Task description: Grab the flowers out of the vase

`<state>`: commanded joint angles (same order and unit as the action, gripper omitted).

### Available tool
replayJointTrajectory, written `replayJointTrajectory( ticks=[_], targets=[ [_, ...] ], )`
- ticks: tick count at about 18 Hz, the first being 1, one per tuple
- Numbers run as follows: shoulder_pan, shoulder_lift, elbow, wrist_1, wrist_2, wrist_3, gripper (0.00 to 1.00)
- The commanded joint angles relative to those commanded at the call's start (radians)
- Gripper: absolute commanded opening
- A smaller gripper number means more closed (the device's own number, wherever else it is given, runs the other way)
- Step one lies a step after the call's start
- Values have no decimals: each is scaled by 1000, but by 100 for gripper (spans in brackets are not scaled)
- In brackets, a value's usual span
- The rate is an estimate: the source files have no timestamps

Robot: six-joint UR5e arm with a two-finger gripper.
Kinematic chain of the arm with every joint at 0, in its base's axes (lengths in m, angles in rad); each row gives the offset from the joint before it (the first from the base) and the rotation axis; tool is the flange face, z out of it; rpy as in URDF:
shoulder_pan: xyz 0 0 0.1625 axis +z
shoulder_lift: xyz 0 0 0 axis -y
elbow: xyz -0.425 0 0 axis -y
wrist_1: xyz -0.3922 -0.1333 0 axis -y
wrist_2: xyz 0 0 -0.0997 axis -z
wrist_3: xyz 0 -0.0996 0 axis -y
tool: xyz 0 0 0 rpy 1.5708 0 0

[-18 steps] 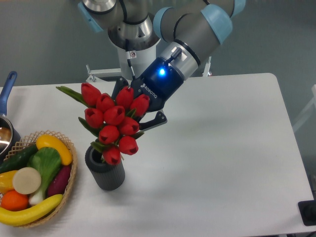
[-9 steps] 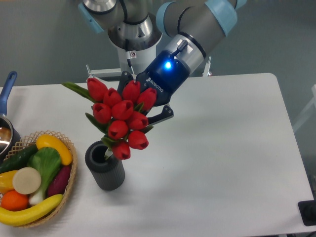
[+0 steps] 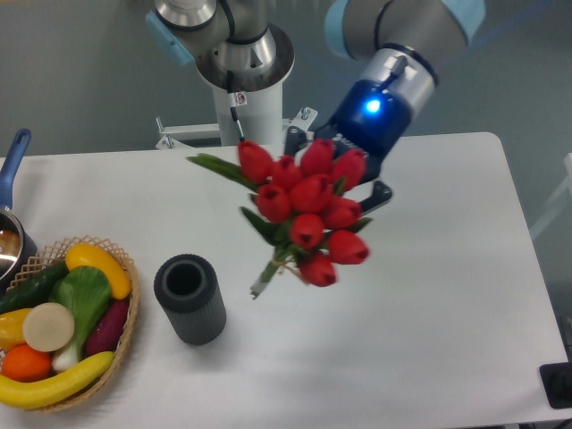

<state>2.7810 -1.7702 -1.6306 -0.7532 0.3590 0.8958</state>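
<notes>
Red tulip flowers (image 3: 307, 216) hang tilted, clear of the upright grey vase (image 3: 189, 298) (mouth open).

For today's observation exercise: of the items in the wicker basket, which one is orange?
The round orange fruit at the basket's lower left. The others differ: a yellow banana, green leafy vegetable, purple one, and yellow pepper.

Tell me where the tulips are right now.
The red tulips hang in the air near the middle of the camera view, held by the gripper, up and to the right of the empty grey vase.
</notes>
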Motion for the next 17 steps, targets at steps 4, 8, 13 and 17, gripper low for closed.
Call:
replayJointTrajectory(
  ticks=[4, 8, 13, 17],
  targets=[
    [17, 0, -14, 2, 0, 6, 36],
    [22, 2, -31, 2, -2, 31, 36],
    [19, 5, -32, 2, 0, 31, 36],
    [17, 6, -32, 2, -2, 31, 36]
  ],
)
